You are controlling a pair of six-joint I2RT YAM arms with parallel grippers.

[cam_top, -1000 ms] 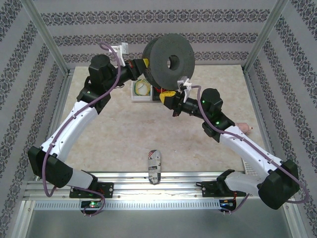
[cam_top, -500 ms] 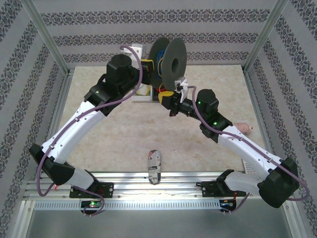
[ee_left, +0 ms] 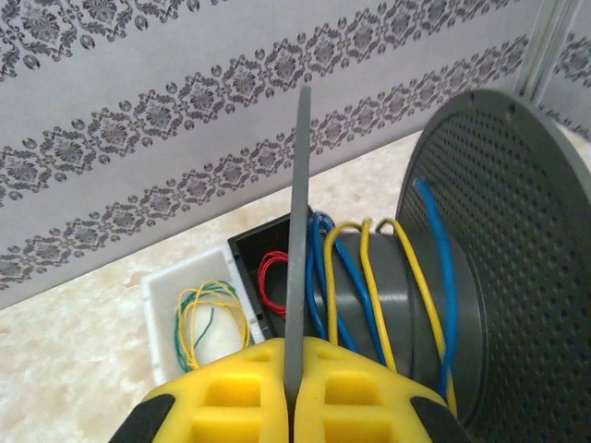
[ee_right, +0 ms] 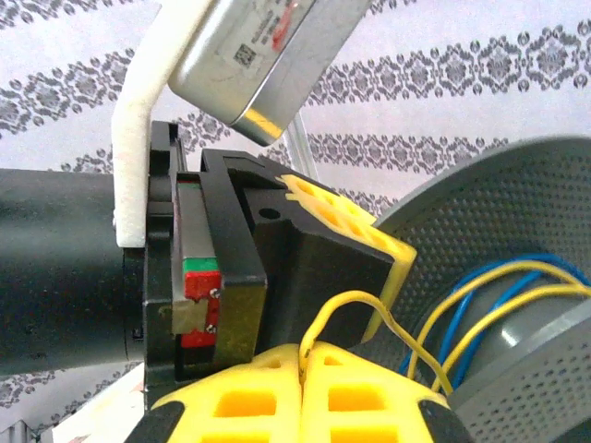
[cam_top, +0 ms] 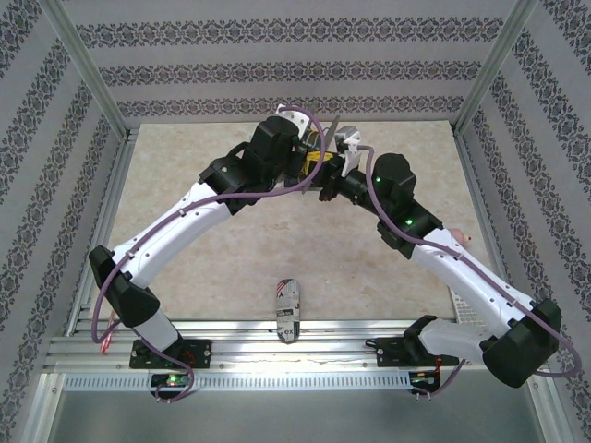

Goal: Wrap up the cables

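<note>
In the right wrist view, low in the frame, the right gripper (ee_right: 305, 362) had its jaws pressed together on the yellow cable (ee_right: 343, 305). From that pinch the strand arched up and ran to the lower right, onto the grey spool (ee_right: 517, 221), so the cable lay rightward and beyond those jaws. The left gripper (ee_left: 294, 374), at the bottom of its own view, had its jaws clamped on the spool's near flange (ee_left: 298, 231), seen edge-on. The hub (ee_left: 406, 277) ran from there to the right, so the spool's long axis lay across the frame, with yellow and blue turns already on it. I judged that further winding turned on rolling the spool about that axis while the right arm, which held the free end, fed the strand. Beyond sat a white box (ee_left: 166, 295) holding a yellow-green coil and a black box (ee_left: 242, 247) holding a red one. Compared with a second earlier, the spool no longer faced the top camera. It had turned edge-on, and the left arm had swung toward the upper centre, close against the right wrist.
</note>
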